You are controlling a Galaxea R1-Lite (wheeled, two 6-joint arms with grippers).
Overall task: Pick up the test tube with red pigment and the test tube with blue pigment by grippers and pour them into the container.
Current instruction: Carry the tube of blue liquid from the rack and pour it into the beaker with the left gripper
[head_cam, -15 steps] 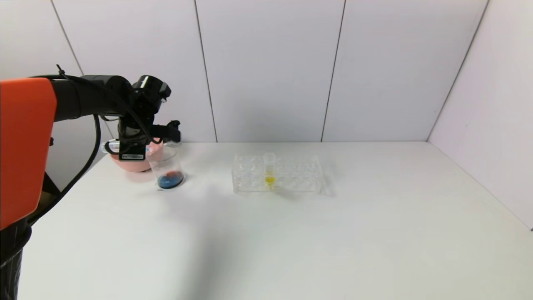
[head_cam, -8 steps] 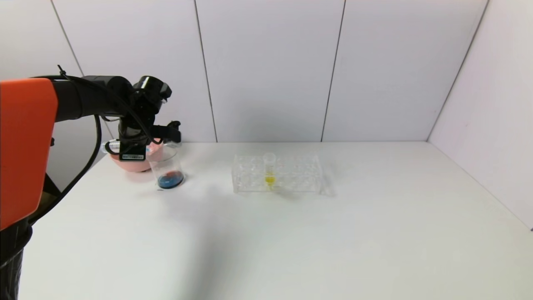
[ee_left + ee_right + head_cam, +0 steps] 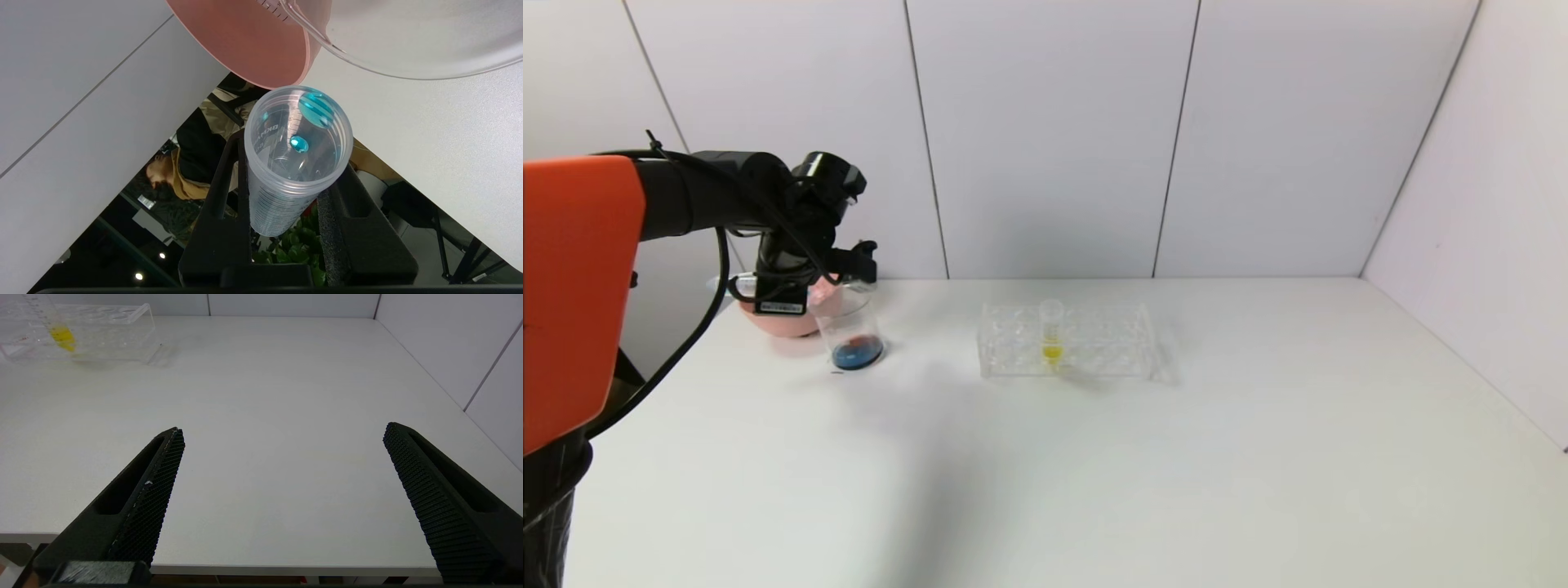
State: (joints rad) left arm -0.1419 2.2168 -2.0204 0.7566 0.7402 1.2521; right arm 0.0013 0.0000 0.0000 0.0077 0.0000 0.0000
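Observation:
My left gripper [image 3: 845, 265] is at the far left of the table, just above the container [image 3: 849, 335], a clear glass beaker with blue and red-orange liquid pooled at its bottom. In the left wrist view the gripper [image 3: 286, 192] is shut on the test tube with blue pigment [image 3: 294, 163]. The tube is tipped and holds only a few blue drops near its mouth. The beaker's rim [image 3: 408, 61] is close beyond the tube's mouth. The test tube with red pigment is out of view. My right gripper [image 3: 284, 433] is open and empty over the table's near edge.
A pink bowl [image 3: 776, 320] stands right behind the beaker and shows in the left wrist view [image 3: 253, 45]. A clear tube rack [image 3: 1094, 343] with a yellow-liquid tube [image 3: 1051, 335] stands at mid-table. White walls close the back and right.
My left arm has stayed above the beaker, still holding the tube. Nothing has moved.

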